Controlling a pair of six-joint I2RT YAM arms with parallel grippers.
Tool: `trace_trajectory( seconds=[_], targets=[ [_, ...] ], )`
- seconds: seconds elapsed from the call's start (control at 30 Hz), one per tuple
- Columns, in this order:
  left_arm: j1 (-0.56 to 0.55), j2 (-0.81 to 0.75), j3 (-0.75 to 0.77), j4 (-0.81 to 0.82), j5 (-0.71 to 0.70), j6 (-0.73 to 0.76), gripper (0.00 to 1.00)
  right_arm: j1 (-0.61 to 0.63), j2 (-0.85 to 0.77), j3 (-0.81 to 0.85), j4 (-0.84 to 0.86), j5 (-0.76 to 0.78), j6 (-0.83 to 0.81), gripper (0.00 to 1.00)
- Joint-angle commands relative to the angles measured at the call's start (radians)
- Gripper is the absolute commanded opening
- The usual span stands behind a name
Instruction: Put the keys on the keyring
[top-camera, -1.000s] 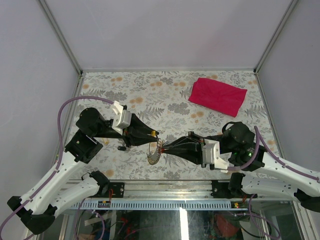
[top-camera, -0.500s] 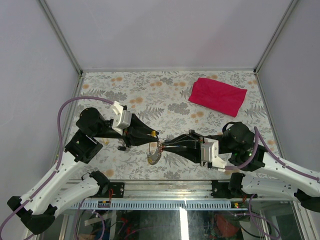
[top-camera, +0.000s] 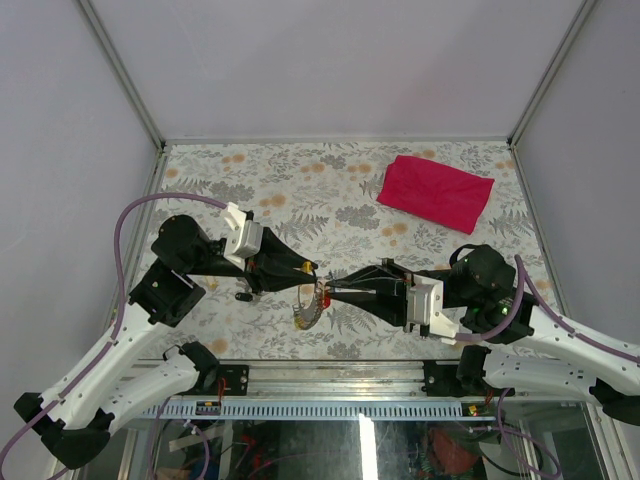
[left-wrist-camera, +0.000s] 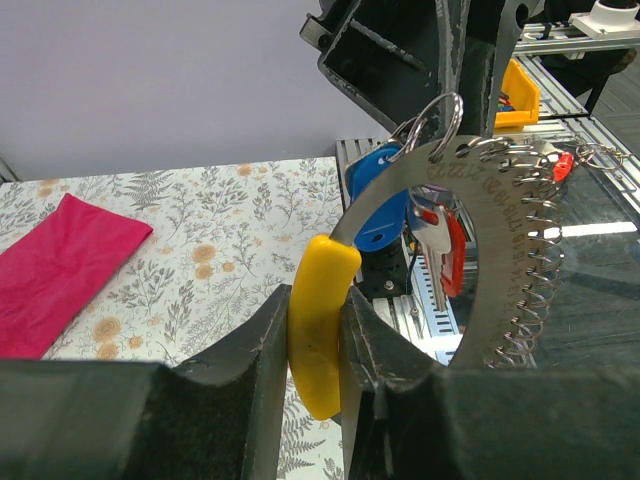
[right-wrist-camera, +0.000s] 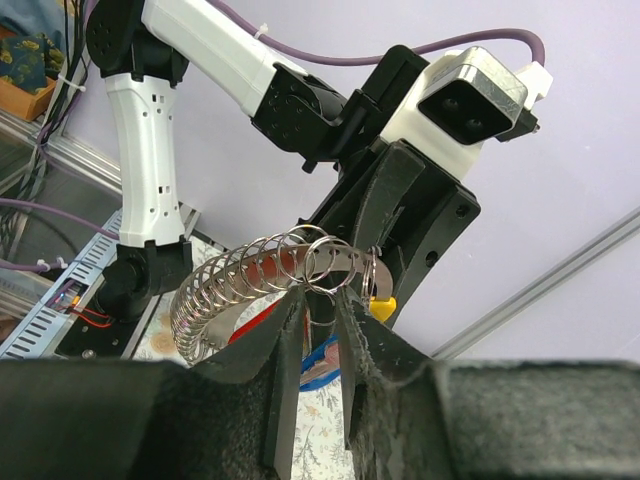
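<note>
**Keyring hanging between the two grippers, near edge of the bench**

The left gripper (left-wrist-camera: 316, 305) is pressed together on the yellow tag (left-wrist-camera: 318, 340), a smooth, rounded plastic tab that stands on end between the black fingers. That tag carries the keyring (left-wrist-camera: 500, 260), which isn't a plain loop. It's a flat, curved band of shiny metal with tiny engraved lettering and a row of small wire rings strung along its outer edge like a spiral binding. It's up in the air over the middle of the bench's (top-camera: 250, 180) near edge.

A round blue tag (left-wrist-camera: 372, 195) hangs behind the band, and the keys (left-wrist-camera: 432, 255), silvery with a red plastic head, dangle inside the curve.

The right gripper (right-wrist-camera: 322, 300) comes in from the other side. Its fingers are only a narrow gap apart, with one thin wire loop right at the tips. I honestly can't tell whether it's actually pinching that loop or just sitting around it.

The bench cover is a floral print. A crumpled red cloth (left-wrist-camera: 60, 270) lies by the far right corner, well apart from everything else.
</note>
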Motion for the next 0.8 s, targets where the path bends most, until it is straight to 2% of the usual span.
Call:
trace_trajectory(
  seconds=[0.0, 0.77],
  targets=[
    [0.007, -0.014, 0.030, 0.010, 0.014, 0.008, 0.00, 0.010, -0.011, 0.033, 0.075, 0.016, 0.003, 0.26],
    [0.007, -0.003, 0.028, 0.017, 0.019, -0.001, 0.00, 0.009, 0.021, 0.043, 0.103, -0.015, 0.020, 0.30]
  ],
)
